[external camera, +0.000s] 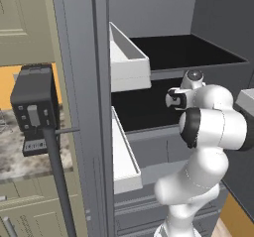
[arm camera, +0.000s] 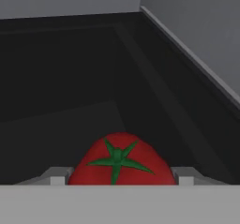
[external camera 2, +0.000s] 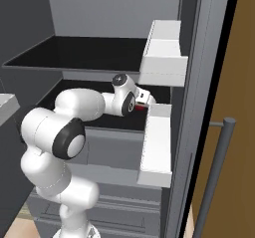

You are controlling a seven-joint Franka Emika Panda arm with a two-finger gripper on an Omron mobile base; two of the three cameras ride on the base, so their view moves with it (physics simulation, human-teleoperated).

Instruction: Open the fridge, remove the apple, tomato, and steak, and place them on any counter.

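While the fridge (external camera: 79, 107) stands open, the tomato (arm camera: 119, 161) is seen centred between the gripper's (arm camera: 119, 178) spread fingertips.

The arm (external camera: 208, 132) was glossy white, built of fat rounded segments that bulged at the right of the frame. Dark grey to black rings marked its joints, and a round dark cap topped the wrist (external camera 2: 119, 79).

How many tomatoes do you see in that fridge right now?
1. A tomato sits on the dark lower shelf inside the fridge, right in front of the tool. Other food may be hidden from these cameras.
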